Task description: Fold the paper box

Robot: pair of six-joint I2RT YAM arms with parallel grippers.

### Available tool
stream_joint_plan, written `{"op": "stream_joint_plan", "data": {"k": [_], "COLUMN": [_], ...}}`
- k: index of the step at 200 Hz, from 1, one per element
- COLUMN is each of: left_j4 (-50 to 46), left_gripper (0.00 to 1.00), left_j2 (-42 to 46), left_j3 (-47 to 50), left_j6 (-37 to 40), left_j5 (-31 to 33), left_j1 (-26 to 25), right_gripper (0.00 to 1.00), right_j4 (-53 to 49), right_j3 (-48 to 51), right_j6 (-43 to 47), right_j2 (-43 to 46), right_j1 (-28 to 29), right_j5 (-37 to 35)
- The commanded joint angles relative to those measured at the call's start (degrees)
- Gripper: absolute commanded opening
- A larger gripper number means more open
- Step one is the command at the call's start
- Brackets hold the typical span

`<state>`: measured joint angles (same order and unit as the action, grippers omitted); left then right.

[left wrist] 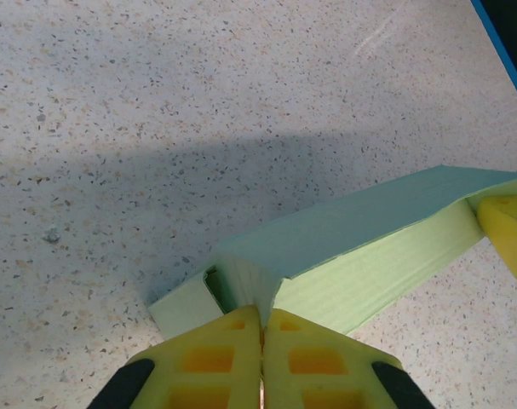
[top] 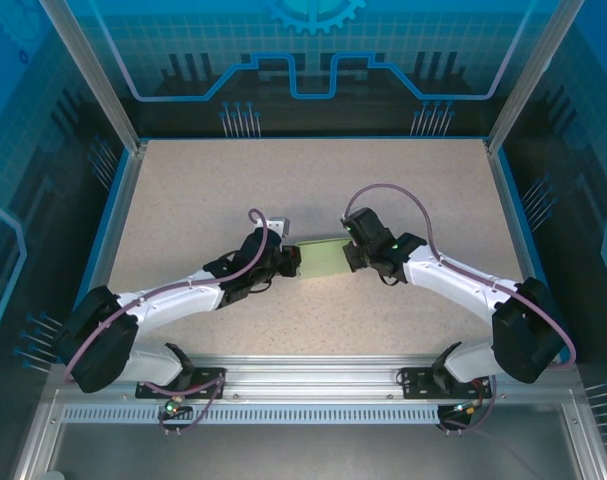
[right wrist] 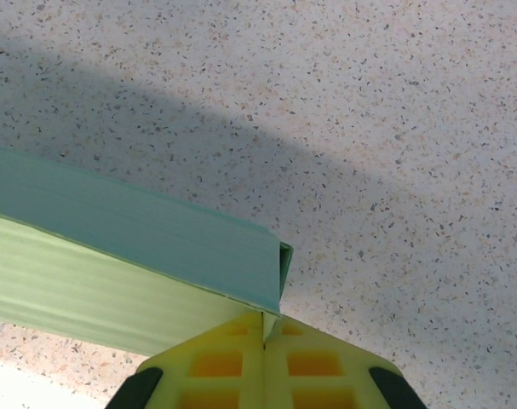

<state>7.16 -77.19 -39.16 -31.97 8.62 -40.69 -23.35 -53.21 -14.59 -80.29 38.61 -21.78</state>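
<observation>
Paper box (top: 323, 257) gripped by left hand (left wrist: 261, 322), right hand (right wrist: 264, 328); possibly above table (top: 183, 200).

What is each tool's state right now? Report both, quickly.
Left tool: closed, pinching one end of the paper box.
Right tool: closed, pinching the paper box's other end.

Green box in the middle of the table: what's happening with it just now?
The box is held from both ends. The left gripper is pinched shut on its left end, and the right gripper on its right end. It is already an opened-out rectangular sleeve, stretched between the two over the middle of the table. Whether it rests on the surface is unclear.
</observation>
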Motion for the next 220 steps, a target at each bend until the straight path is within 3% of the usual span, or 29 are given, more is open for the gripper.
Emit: {"op": "stream_joint_plan", "data": {"k": [1, 64, 134, 188, 220], "left_j4": [-1.2, -2.6, -6.4, -5.5, -5.9], "left_gripper": [0.13, 0.37, 0.67, 0.68, 0.67], "left_j2": [0.9, 3.8, 8.2, 5.9, 2.8], "left_j3": [0.8, -0.6, -1.3, -2.0, -2.8], "left_j6": [2.5, 5.6, 9.4, 6.3, 6.6], "left_j5": [-0.5, -1.6, 2.2, -4.0, -6.8], "left_j1": [-0.6, -0.6, 0.2, 6.4, 7.0], "right_gripper": [0.01, 0.02, 0.02, 0.02, 0.02], "right_j4": [-0.8, -1.1, -1.4, -1.4, -1.3], "right_j3": [1.3, 0.9, 0.1, -0.1, 0.2], "right_j6": [0.4, 0.5, 0.7, 0.7, 0.5], "right_j2": [0.0, 0.0, -0.3, -0.7, -0.6], "right_j1": [1.6, 1.8, 1.9, 1.9, 1.9], "right_j5": [3.6, 3.6, 3.4, 3.5, 3.3]}}
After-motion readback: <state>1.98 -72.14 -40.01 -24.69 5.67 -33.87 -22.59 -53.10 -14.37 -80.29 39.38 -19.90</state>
